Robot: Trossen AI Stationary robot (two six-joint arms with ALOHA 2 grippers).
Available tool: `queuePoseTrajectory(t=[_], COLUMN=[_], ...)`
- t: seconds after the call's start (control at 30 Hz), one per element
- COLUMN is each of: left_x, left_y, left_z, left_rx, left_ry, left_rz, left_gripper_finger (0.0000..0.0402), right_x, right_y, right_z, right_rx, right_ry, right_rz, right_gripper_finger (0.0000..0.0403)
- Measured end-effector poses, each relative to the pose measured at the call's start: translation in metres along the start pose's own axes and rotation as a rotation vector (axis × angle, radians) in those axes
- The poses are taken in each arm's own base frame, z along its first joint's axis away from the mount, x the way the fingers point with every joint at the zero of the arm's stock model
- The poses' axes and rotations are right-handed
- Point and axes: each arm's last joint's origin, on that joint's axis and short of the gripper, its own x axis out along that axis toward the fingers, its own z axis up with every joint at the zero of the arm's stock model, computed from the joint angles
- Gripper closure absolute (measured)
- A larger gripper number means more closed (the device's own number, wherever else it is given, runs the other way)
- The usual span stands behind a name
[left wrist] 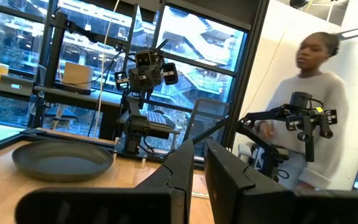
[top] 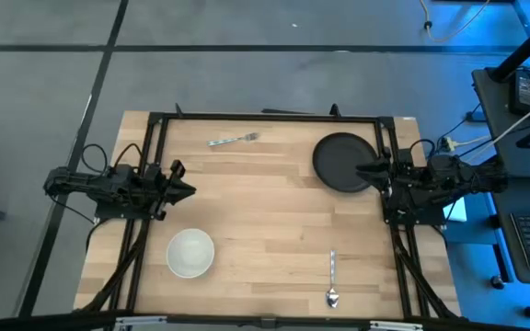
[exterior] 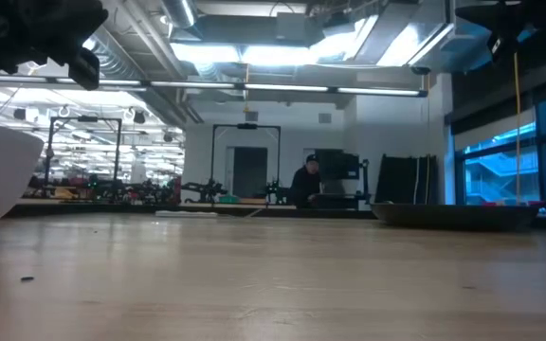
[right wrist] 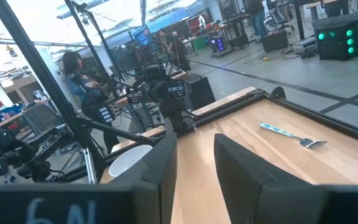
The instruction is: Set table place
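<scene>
On the pale wood table [top: 265,211] a round black plate [top: 340,162] lies at the far right, a silver fork [top: 233,140] near the far edge, a white bowl [top: 190,253] at the near left and a silver spoon [top: 332,280] near the front edge. My left gripper [top: 190,191] hovers at the table's left side, pointing right, with only a narrow gap between its fingers [left wrist: 199,149] and nothing in it. My right gripper [top: 359,170] hangs open [right wrist: 195,140] above the plate's right rim, pointing left, clear of it.
Black frame rails [top: 265,117] run along the table's far edge and both sides under the arms. A person [left wrist: 316,93] stands beyond the table's right side beside another arm rig [left wrist: 303,121]. The middle of the table lies bare between bowl, plate and spoon.
</scene>
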Motion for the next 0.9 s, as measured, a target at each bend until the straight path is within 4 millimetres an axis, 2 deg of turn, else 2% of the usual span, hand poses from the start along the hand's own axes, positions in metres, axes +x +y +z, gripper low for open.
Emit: queuePoseTrajectory(t=[0.33, 0.63, 0.9], left_x=[0.0000, 0.0000, 0.0000], left_y=[0.0000, 0.0000, 0.0000], left_z=[0.0000, 0.0001, 0.0001], left_rx=[0.000, 0.000, 0.000], left_ry=[0.000, -0.001, -0.001], left_rz=[0.000, 0.000, 0.000], left_gripper_finger=[0.0369, 0.0369, 0.0369], right_x=[0.0000, -0.0001, 0.0000], right_y=[0.0000, -0.0009, -0.0006], right_z=[0.0000, 0.0018, 0.0026], right_rx=[-0.003, -0.201, -0.090], right_ry=[0.000, -0.026, -0.036], right_rz=[0.000, -0.047, -0.043], right_gripper_finger=[0.0295, 0.0295, 0.0295])
